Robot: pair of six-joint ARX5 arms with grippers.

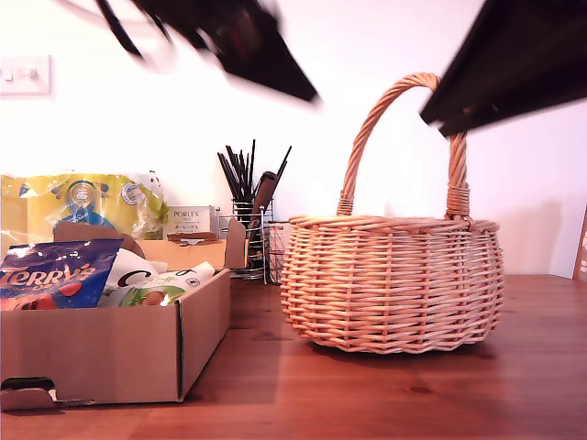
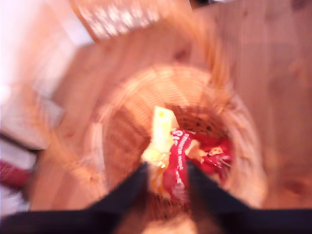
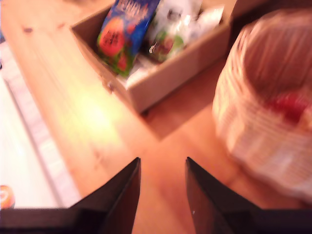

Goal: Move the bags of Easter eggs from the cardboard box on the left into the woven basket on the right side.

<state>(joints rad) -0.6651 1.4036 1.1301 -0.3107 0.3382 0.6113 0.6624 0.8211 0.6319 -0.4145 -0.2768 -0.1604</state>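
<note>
My first gripper (image 2: pixel 165 168) hangs over the woven basket (image 2: pixel 243 141), its blurred jaws apart with nothing between them; a red-and-white bag (image 2: pixel 195 151) and a pale yellow bag (image 2: pixel 160 131) lie inside. My second gripper (image 3: pixel 162 168) is open over bare table; the Terry's bag (image 1: pixel 50 273) waits in the cardboard box (image 1: pixel 110 353), near the table's front edge, likely next.
</note>
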